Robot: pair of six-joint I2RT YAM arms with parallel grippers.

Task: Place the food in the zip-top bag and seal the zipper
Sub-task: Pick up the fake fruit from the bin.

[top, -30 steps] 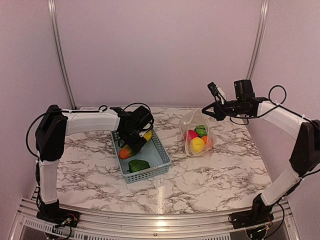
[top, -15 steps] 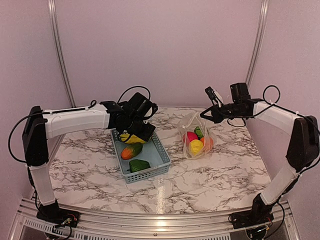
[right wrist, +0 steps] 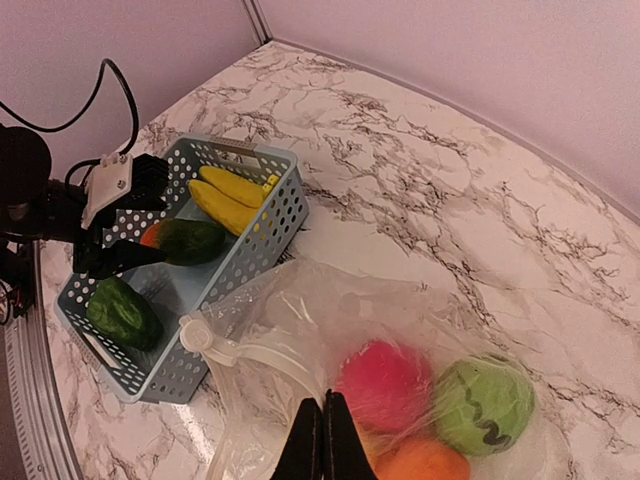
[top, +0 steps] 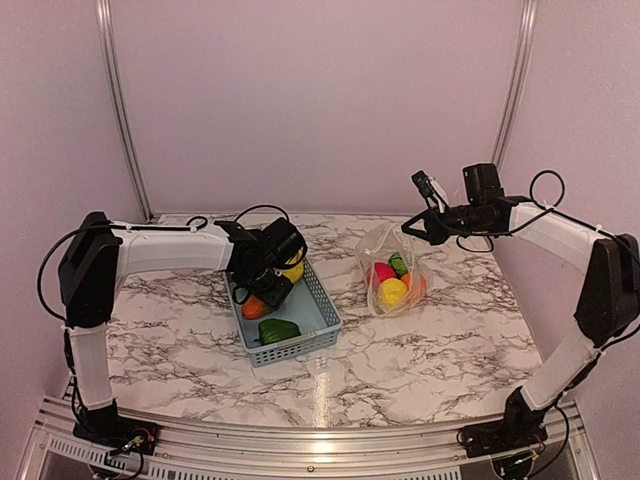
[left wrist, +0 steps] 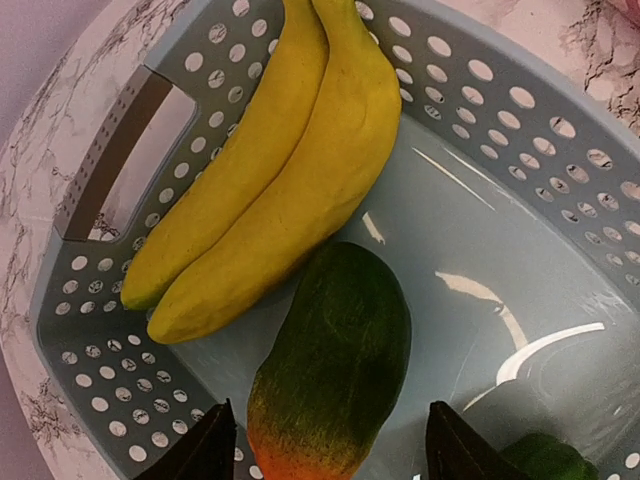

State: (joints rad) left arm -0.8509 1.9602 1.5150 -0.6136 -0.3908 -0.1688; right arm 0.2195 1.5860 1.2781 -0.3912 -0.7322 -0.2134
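A blue-grey basket holds yellow bananas, a green fruit with an orange end and a dark green piece. My left gripper is down in the basket and open, its fingertips either side of the fruit's orange end with a gap on each side. The clear zip-top bag hangs from my right gripper, which is shut on its mouth edge beside the pale zipper. Inside the bag are a pink piece, a green one, an orange one and a yellow one.
The basket stands left of the bag on the marble table, its near corner close to the bag's slider tab. Pink walls with metal posts close off the back and sides.
My left gripper rose toward the basket's far end, then came back down over the green-orange fruit with its jaws wider. The right gripper and the bag barely moved.
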